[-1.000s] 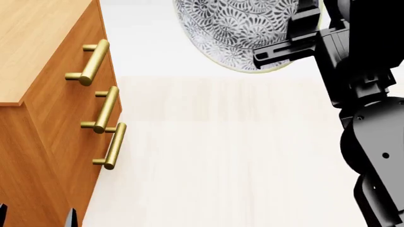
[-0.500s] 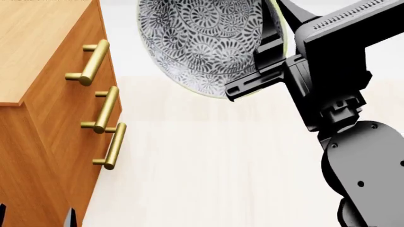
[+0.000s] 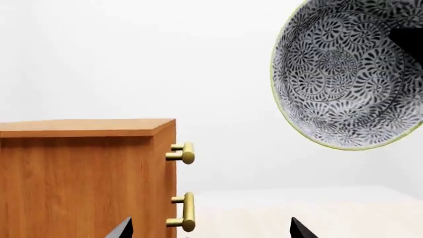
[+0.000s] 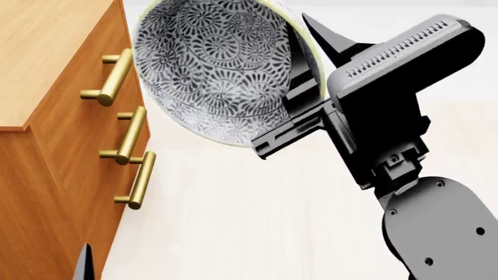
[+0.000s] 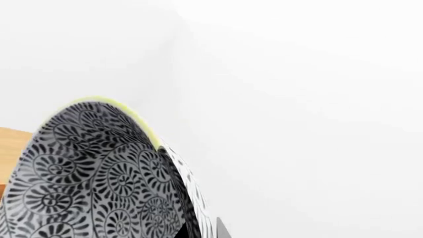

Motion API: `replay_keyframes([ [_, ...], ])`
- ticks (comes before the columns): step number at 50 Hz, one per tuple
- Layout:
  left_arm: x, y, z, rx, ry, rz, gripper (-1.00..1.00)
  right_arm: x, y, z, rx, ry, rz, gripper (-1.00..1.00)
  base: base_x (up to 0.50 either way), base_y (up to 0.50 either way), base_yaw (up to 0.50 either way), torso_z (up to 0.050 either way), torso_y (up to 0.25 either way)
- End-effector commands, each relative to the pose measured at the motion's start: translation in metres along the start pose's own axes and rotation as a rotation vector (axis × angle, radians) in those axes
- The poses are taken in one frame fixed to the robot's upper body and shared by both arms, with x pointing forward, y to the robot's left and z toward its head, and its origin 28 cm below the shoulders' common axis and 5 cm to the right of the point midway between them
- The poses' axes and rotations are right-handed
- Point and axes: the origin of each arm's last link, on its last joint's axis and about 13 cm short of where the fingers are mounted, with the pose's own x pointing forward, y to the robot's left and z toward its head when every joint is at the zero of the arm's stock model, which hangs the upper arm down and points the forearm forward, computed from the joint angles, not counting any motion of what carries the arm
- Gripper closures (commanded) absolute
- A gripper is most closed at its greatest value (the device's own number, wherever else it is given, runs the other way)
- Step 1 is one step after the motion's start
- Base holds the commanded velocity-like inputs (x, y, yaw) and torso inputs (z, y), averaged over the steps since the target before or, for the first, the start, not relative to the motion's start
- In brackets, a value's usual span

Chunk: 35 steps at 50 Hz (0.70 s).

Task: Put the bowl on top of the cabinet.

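Note:
The bowl, white with a dense dark floral pattern and a yellowish rim, hangs tilted in the air just right of the cabinet's front. My right gripper is shut on its rim, one finger inside and one outside. In the right wrist view the bowl fills the lower left, with the right gripper at its edge. The orange-brown cabinet stands at the left, and the bowl is level with its upper handles. My left gripper is open and low beside the cabinet, holding nothing. The bowl floats high above it.
Three brass bar handles stick out from the cabinet front toward the bowl. Pale wooden floor spreads to the right of the cabinet. The right arm's black forearm fills the lower right of the head view.
The right arm has carried the bowl leftward toward the cabinet, from the upper middle of the head view to just beside the handles. The left gripper has moved slightly further into view.

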Motion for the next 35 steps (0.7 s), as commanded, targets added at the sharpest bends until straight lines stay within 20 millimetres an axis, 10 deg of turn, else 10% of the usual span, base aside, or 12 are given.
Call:
replay_keyframes([
  [1,0.006,-0.006,0.026,0.059,-0.063,-0.051,-1.0,-0.004,0.006,0.006,-0.024,-0.035,0.035,1.0,0.0,0.0,0.0,0.0,0.0],
  [35,0.038,-0.014,0.067,0.211,-0.142,-0.112,-1.0,-0.014,0.02,0.006,-0.029,-0.058,0.094,1.0,0.0,0.0,0.0,0.0,0.001],
])
